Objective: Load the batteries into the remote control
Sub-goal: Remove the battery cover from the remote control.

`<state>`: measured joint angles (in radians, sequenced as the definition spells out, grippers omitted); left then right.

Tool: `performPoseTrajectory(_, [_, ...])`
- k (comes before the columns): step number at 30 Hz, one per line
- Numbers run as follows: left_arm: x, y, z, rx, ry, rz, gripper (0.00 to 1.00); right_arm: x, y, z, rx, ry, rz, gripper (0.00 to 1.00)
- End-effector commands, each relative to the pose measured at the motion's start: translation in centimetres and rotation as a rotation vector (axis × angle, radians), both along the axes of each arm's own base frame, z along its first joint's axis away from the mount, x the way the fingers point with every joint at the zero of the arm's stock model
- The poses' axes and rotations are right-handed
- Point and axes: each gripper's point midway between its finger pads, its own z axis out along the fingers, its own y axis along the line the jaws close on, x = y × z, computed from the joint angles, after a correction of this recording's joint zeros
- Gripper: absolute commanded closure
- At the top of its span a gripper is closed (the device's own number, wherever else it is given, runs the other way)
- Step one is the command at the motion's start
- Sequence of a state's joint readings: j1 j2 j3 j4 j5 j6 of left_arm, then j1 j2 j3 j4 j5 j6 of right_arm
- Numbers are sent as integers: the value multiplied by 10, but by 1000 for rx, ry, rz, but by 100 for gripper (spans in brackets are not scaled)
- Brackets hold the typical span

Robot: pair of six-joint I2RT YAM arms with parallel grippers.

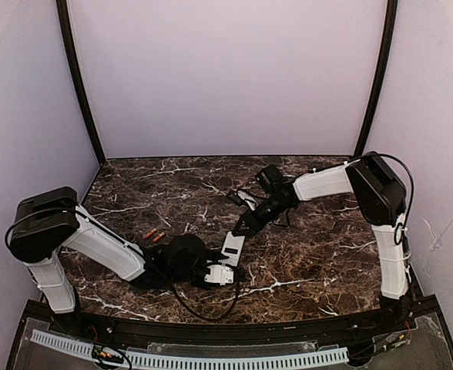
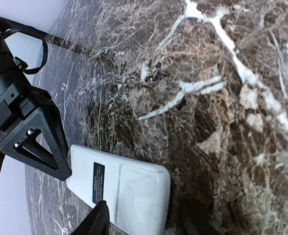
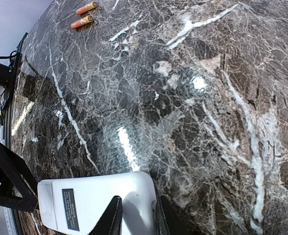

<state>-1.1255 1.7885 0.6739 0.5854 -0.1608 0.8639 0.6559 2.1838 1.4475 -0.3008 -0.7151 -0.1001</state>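
Note:
The remote control (image 1: 230,251) lies back up on the marble table between my two grippers, white with a black label and its cover in place. It also shows in the left wrist view (image 2: 127,186) and in the right wrist view (image 3: 95,200). My right gripper (image 1: 246,225) (image 3: 135,218) is closing on the remote's far end. My left gripper (image 1: 215,274) (image 2: 144,223) is open, its jaws either side of the near end, one finger a little off the edge. Two orange batteries (image 1: 154,235) (image 3: 84,14) lie side by side to the left, apart from both grippers.
The dark marble table (image 1: 319,254) has purple walls on three sides. A black cable (image 1: 199,304) loops by the left arm near the front edge. The right gripper's black finger (image 2: 34,142) shows in the left wrist view.

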Motion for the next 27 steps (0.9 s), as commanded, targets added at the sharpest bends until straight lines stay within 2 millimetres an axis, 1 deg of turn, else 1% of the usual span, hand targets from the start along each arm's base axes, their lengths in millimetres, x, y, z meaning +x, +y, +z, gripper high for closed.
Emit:
performPoseTrajectory(1, [2, 11, -19, 51, 82, 24, 55, -8, -2, -17, -44, 40, 13, 78])
performPoseTrajectory(4, [1, 10, -22, 55, 95, 22, 60, -8, -2, -18, -46, 39, 12, 78])
performPoseTrajectory(7, [-1, 9, -22, 57, 107, 13, 67, -8, -2, -20, -49, 42, 12, 78])
performPoseTrajectory(11, [-6, 10, -19, 53, 119, 2, 73, -8, -3, -21, -54, 43, 9, 79])
performPoseTrajectory(14, [-8, 12, -14, 49, 111, -2, 75, -7, -3, -20, -52, 41, 8, 79])
performPoseTrajectory(20, [-19, 13, -11, 69, 93, -24, 83, -7, -3, -21, -56, 43, 6, 80])
performPoseTrajectory(27, [-27, 18, -11, 84, 90, -25, 86, -7, -4, -21, -59, 43, 4, 81])
